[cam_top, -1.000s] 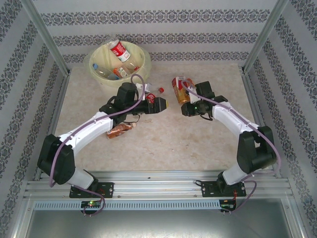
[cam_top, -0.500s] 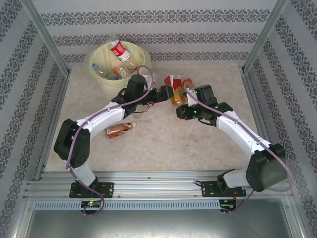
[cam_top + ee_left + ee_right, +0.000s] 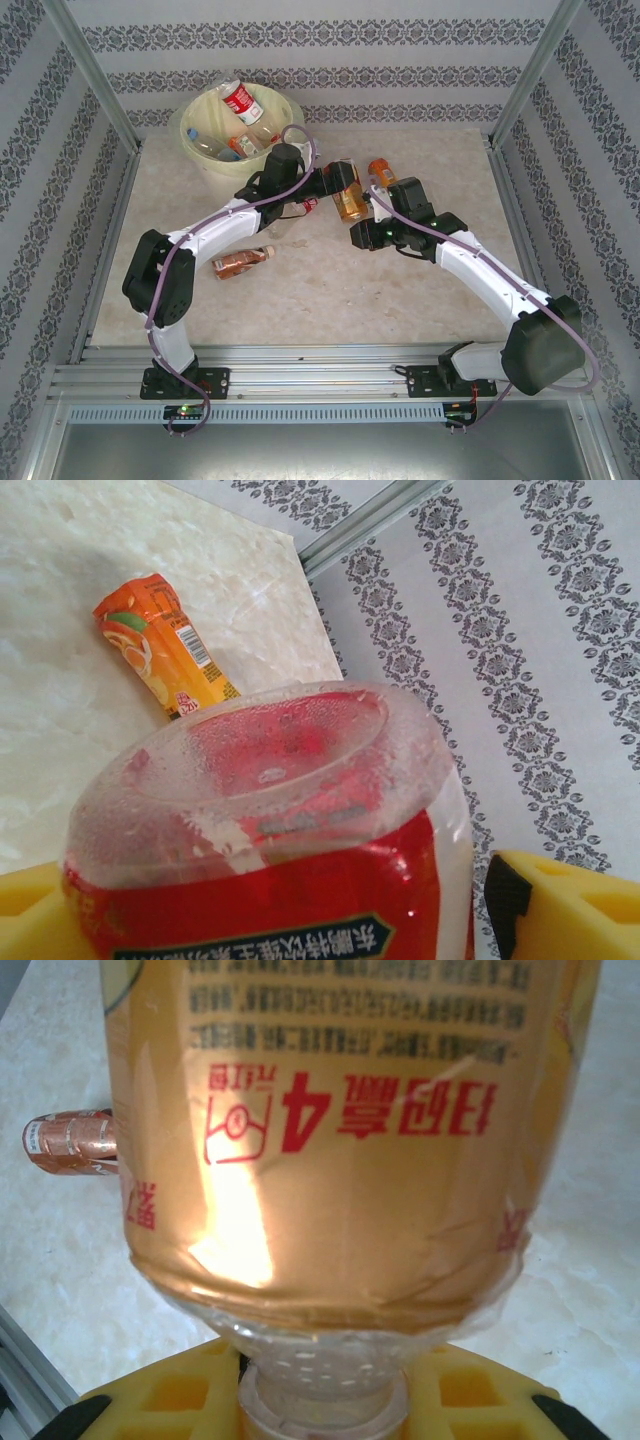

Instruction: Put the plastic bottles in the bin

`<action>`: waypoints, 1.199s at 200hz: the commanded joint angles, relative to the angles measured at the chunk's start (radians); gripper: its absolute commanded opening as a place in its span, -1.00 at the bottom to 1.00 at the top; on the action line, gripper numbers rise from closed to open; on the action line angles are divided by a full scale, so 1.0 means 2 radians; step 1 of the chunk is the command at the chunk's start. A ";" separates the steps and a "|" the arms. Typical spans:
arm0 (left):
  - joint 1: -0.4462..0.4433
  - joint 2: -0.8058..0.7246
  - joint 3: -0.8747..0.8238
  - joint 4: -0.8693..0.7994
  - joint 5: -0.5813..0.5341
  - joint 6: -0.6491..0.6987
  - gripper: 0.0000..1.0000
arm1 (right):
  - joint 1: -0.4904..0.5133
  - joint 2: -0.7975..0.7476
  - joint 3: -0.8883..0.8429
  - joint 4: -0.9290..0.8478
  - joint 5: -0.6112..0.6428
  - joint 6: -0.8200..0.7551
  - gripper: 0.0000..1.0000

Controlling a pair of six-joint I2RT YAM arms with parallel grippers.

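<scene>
One bottle is held up between your two hands, above the middle of the desk (image 3: 330, 290) and to the right of the bin (image 3: 182, 128). It is the gold-labelled bottle (image 3: 350, 200), amber in colour. It runs from your left hand (image 3: 337, 182) at its far end to your right hand (image 3: 362, 224) at its near end.

Your right hand is clamped on the neck. In the right wrist view the yellow pads (image 3: 170, 1395) sit tight on either side of the clear neck, and the gold label with its red print rises above them.

Your left hand straddles the other end. In the left wrist view the clear base and the red part of the label sit between the two yellow fingers (image 3: 570, 910). The left finger touches the bottle. A thin strip of wall shows between the bottle and the right finger, so that hand is not yet pinching the bottle and only sits around it.

Three more bottles lie on their sides on the desk. The orange bottle (image 3: 382, 172) is just beyond your right hand and to the right of the held bottle. The brown bottle (image 3: 243, 262) is beside your left forearm, well apart from both hands.

Several bottles are in the bin, and a red-labelled one (image 3: 240, 102) lies uppermost near the far rim.
</scene>
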State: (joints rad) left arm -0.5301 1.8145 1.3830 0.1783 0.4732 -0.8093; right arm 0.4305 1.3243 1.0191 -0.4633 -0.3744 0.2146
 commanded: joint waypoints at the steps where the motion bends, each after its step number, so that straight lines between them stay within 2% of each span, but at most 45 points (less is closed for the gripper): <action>1: -0.001 -0.003 0.017 0.036 -0.005 -0.010 0.67 | 0.008 -0.006 -0.005 -0.004 0.007 0.004 -0.44; 39: 0.001 -0.008 0.018 0.037 0.001 -0.014 0.38 | 0.013 -0.006 -0.004 -0.004 0.014 0.000 -0.44; 72: 0.001 -0.012 0.019 0.042 0.009 -0.015 0.21 | 0.017 -0.009 -0.009 0.000 0.031 -0.001 -0.37; 113: 0.001 -0.029 0.017 0.048 0.018 -0.010 0.19 | 0.017 -0.041 -0.033 0.036 0.039 0.015 0.16; 143: 0.001 -0.051 0.027 0.021 0.014 0.021 0.19 | 0.016 -0.091 -0.048 0.055 0.045 0.026 0.51; 181: 0.001 -0.077 0.081 -0.056 0.005 0.080 0.20 | 0.011 -0.152 -0.051 0.067 0.034 0.041 0.82; 196: 0.001 -0.086 0.117 -0.108 -0.018 0.118 0.20 | 0.009 -0.170 -0.042 0.064 0.025 0.044 0.96; 221: 0.005 -0.087 0.202 -0.211 -0.069 0.189 0.22 | 0.009 -0.189 -0.025 0.055 0.015 0.045 0.96; 240: 0.015 -0.082 0.253 -0.257 -0.099 0.227 0.23 | 0.009 -0.200 -0.017 0.053 0.013 0.047 0.96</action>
State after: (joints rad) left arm -0.5236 1.6737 1.7763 -0.1371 0.3855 -0.5293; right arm 0.4538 0.9546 0.9428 -0.3580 -0.3225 0.2909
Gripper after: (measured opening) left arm 0.621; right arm 0.981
